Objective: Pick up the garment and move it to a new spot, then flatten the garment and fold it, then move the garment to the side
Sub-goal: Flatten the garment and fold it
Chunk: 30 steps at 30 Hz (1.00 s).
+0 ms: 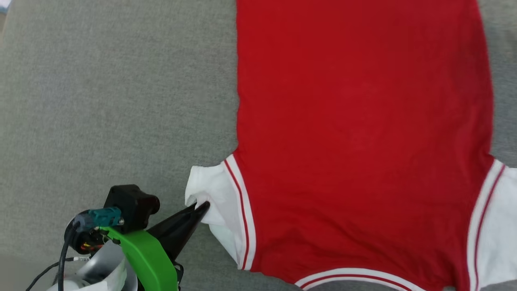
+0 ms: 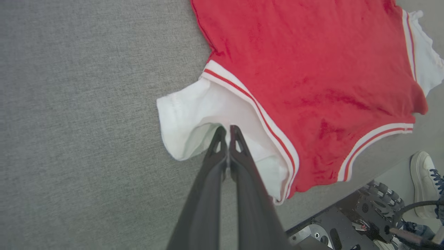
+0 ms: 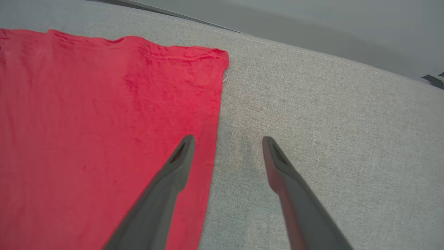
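The garment (image 1: 359, 121) lies spread flat on the grey fabric surface, plain red side up, its collar trim toward me and a white sleeve on each side. My left gripper (image 1: 203, 207) is shut on the hem of the near-left white sleeve (image 2: 194, 114), and the cloth bunches up around the tips (image 2: 227, 131). In the right wrist view my right gripper (image 3: 227, 140) stands open above the garment's side edge (image 3: 104, 114). Its left finger (image 3: 180, 156) is over red cloth and the other over bare grey surface, with nothing between them.
Grey fabric surface (image 1: 113, 101) stretches wide to the left of the garment. Its far edge (image 3: 312, 52) shows in the right wrist view. Below the near edge in the left wrist view are my wheeled base (image 2: 364, 211) and a person's white shoe (image 2: 421, 180).
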### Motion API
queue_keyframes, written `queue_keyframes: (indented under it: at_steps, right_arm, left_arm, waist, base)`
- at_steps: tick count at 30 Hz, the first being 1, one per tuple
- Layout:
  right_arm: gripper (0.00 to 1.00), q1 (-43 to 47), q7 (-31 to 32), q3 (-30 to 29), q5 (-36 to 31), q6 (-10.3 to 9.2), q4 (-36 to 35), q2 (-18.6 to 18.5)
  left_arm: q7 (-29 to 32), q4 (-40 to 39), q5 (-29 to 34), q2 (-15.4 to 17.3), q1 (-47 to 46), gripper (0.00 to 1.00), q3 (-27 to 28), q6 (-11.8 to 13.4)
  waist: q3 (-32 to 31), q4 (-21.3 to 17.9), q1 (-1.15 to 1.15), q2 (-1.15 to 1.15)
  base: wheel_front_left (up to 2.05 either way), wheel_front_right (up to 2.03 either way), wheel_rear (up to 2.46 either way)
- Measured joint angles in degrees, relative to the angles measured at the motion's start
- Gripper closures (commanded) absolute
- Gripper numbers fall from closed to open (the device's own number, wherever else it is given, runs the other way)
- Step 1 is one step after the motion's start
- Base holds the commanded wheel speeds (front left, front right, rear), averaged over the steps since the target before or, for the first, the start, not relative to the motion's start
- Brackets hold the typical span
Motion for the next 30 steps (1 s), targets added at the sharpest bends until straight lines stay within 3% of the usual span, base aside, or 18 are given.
queue_keyframes:
  at_steps: [11, 19, 21, 22, 30]
  right_arm:
    - [0.00, -9.14, 0.05, 2.19, -4.94, 0.00, 9.49, -2.80]
    - [0.00, -11.58, -1.16, 1.93, -7.15, -0.01, 12.51, -4.39]
    - [0.61, -11.59, -0.92, 1.78, -7.19, -0.01, 12.52, -4.42]
    - [1.00, -11.66, -0.51, 1.79, -7.23, -0.01, 12.37, -4.38]
    - [1.00, -11.05, 0.48, 2.33, -7.86, -0.01, 11.40, -3.79]
  left_arm:
    - [-0.08, -0.98, 0.67, -2.09, -1.71, 1.00, -2.01, -1.02]
    - [-1.18, 0.34, 0.67, -3.54, -2.44, 1.00, -2.30, -1.59]
    - [-1.35, 0.56, 0.68, -3.66, -2.68, 1.00, -2.31, -1.63]
    - [-1.40, 0.62, 0.68, -3.69, -2.77, 1.00, -2.32, -1.77]
    - [-1.55, 1.36, 0.68, -4.09, -3.25, 1.00, -2.43, -1.81]
  waist:
    - [8.25, 7.93, 0.00, 0.00]
    - [12.77, 12.24, 0.00, 0.00]
    - [13.18, 12.64, -0.01, 0.00]
    - [13.35, 12.80, -0.01, 0.00]
    - [12.56, 12.77, -0.01, 0.00]
  base:
    - [0.00, 0.00, 0.00]
    - [0.00, 0.00, 0.00]
    - [0.00, 0.00, 0.00]
    - [0.00, 0.00, 0.00]
    - [0.00, 0.00, 0.00]
